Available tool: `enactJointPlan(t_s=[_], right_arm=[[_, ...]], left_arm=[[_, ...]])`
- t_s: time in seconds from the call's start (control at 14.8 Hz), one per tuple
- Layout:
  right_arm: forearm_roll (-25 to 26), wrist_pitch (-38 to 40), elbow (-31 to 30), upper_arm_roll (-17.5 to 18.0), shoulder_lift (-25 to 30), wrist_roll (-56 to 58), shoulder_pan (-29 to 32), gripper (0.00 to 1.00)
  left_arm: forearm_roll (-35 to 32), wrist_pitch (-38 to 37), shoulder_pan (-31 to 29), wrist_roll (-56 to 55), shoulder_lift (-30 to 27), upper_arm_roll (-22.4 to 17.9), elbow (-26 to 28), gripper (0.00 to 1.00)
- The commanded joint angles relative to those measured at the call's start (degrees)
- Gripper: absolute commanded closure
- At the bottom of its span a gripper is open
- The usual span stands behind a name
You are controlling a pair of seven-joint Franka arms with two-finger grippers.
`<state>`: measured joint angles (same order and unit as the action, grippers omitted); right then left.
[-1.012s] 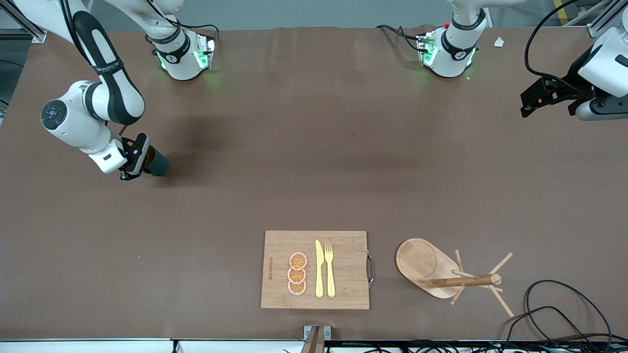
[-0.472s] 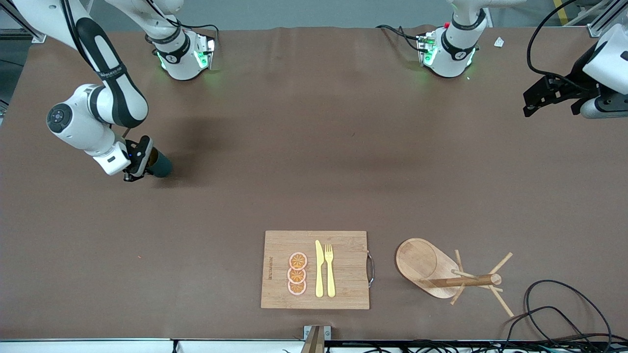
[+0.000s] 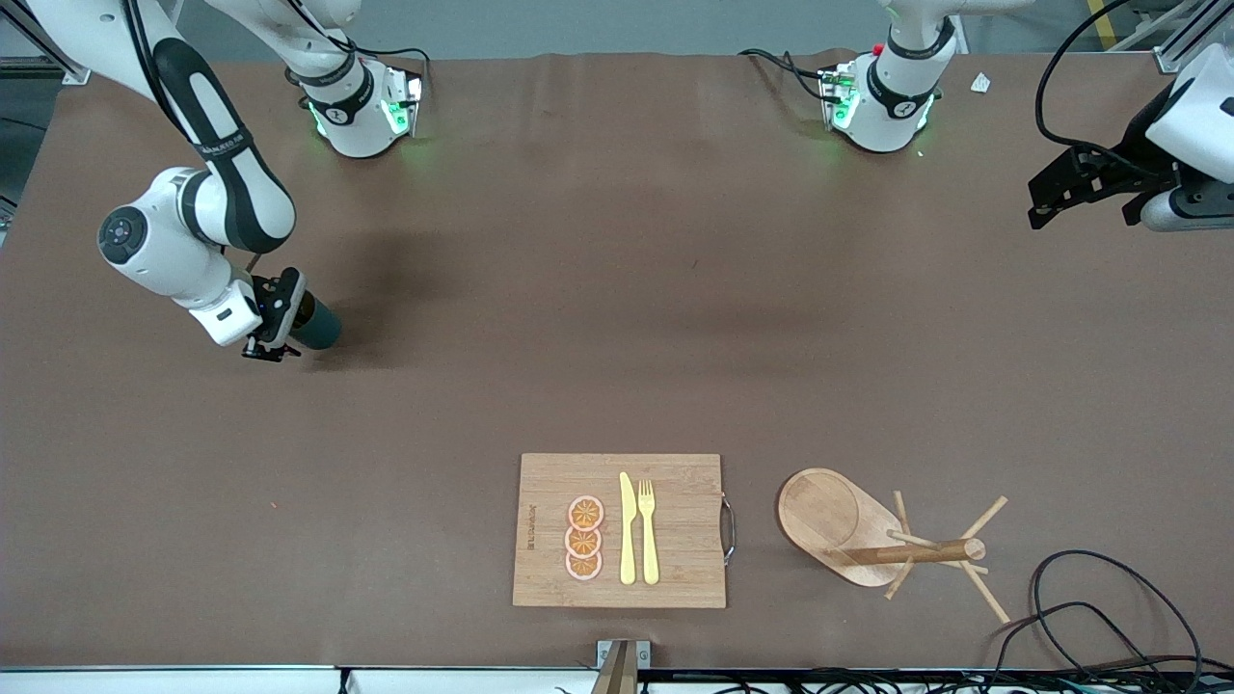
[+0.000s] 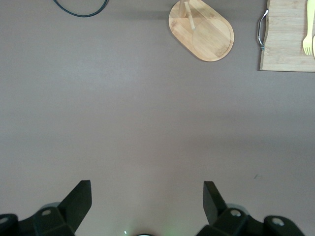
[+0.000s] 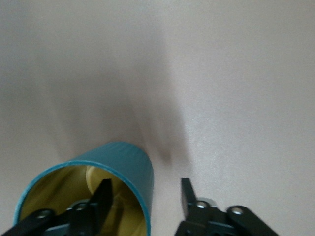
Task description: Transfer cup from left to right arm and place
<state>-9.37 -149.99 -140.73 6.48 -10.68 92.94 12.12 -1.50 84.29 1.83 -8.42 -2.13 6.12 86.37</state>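
The teal cup (image 3: 318,326) with its yellow inside rests on the brown table near the right arm's end. My right gripper (image 3: 278,331) is at its rim and open. In the right wrist view one finger (image 5: 103,192) reaches inside the cup (image 5: 129,161). The other finger (image 5: 187,192) stands outside, with a gap between it and the cup's wall, and the right gripper (image 5: 145,186) straddles that wall. My left gripper (image 3: 1051,198) hangs high over the left arm's end of the table, open and with nothing in it. In its own view the left gripper (image 4: 147,186) has only bare table below it.
A wooden cutting board (image 3: 675,482) near the front camera holds three orange slices (image 3: 584,538), a yellow knife (image 3: 628,530) and a fork (image 3: 648,530). Beside it, toward the left arm's end, a wooden peg stand (image 3: 848,525) lies on its side. Black cables (image 3: 1089,617) coil at the table corner.
The right gripper's fingers have spread apart off the cup's wall, and its hand has shifted slightly. The cup stays in place. The left arm has stayed almost still.
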Motion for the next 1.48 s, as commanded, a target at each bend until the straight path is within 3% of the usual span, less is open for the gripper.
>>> enactJointPlan(t_s=[0.0, 0.2, 0.54, 1.08, 1.42], right_arm=[[-3.4, 7.8, 2.3, -0.2, 3.2, 1.2, 0.2, 0.0], [-4.3, 15.2, 6.4, -0.5, 6.4, 0.6, 1.1, 0.0], [-4.2, 33.4, 22.5, -0.6, 6.2, -11.2, 4.2, 0.0], [-3.2, 49.5, 29.5, -0.6, 13.0, -49.6, 6.0, 0.0], [-2.7, 50.7, 30.7, 0.2, 18.7, -63.6, 4.3, 0.0]], left_arm=[[-1.0, -0.4, 0.1, 0.9, 0.1, 0.3, -0.5, 0.0], [-1.0, -0.4, 0.2, 0.9, 0.0, 0.3, -0.6, 0.0], [-1.0, -0.4, -0.2, 1.0, -0.2, 0.3, -0.6, 0.0], [-0.8, -0.4, -0.1, 0.6, -0.3, 0.3, -0.6, 0.0], [-0.9, -0.4, -0.2, 1.0, -0.3, 0.2, -0.7, 0.0]])
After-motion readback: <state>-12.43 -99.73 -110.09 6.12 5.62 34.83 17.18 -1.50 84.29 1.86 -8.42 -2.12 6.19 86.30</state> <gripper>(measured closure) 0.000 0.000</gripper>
